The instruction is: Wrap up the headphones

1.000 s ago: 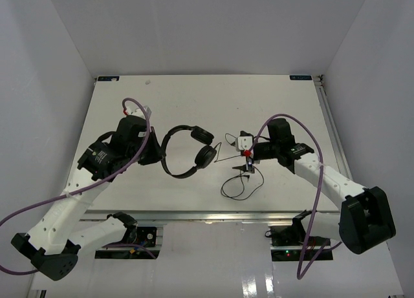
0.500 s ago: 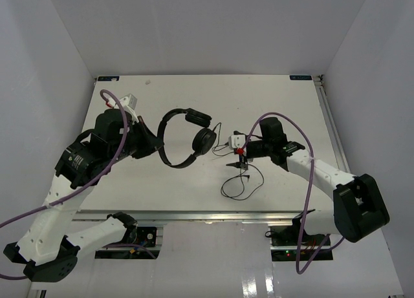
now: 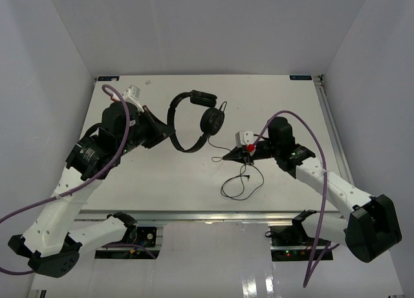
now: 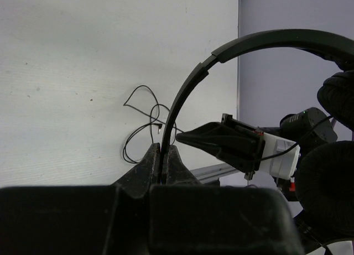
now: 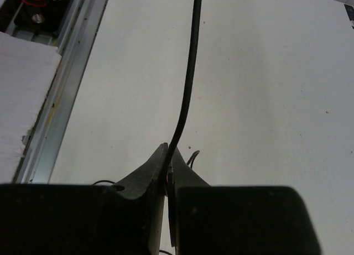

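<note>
The black headphones [image 3: 194,120] are held above the table at centre left. My left gripper [image 3: 169,134] is shut on the thin headband [image 4: 191,89], seen close in the left wrist view, where the gripper [image 4: 162,152] pinches it. The two round earcups [image 3: 212,120] hang to the right. The thin black cord [image 3: 240,181] runs down from the earcup to a loose loop on the table. My right gripper [image 3: 228,157] is shut on the cord [image 5: 188,83], which rises from the gripper [image 5: 168,155] in the right wrist view.
The white table [image 3: 162,181] ends in a metal rail [image 3: 213,215] at the near edge. Thick purple robot cables [image 3: 304,127] arch over both arms. Grey walls close in the left, right and back.
</note>
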You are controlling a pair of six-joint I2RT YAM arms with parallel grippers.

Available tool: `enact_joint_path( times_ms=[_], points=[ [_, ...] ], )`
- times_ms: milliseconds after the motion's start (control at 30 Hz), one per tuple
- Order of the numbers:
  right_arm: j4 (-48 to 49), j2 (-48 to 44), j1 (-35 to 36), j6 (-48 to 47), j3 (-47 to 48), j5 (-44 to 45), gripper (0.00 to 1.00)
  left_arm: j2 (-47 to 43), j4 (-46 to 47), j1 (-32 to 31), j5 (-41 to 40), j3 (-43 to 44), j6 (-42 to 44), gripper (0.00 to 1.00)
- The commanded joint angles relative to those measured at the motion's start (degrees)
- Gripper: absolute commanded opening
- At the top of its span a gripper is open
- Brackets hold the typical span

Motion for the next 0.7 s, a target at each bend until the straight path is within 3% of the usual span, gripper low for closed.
enact_joint_path(
  times_ms=[0,333,433,667],
  points=[
    [2.7,-2.6,1.1,8.9,1.1,-2.5,0.08,2.6,9.2,0.3,-0.7,1.4,-4.1,0.0],
    [-15.1,-3.0,6.5,3.9,11.9,17.0,0.08,15.3,17.1,0.8,-10.3,5.7,-7.7,0.0],
    [-21.6,-3.1,7.3,-2.1,16.3,25.1,0.08,20.2,17.2,1.2,-15.6,6.0,-3.6,0.0],
    [-28.1,-5.3,7.7,-14.5,21.5,43.8,0.08,26.0,21.8,1.9,-12.8,-0.1,12.8,0.0]
  ],
)
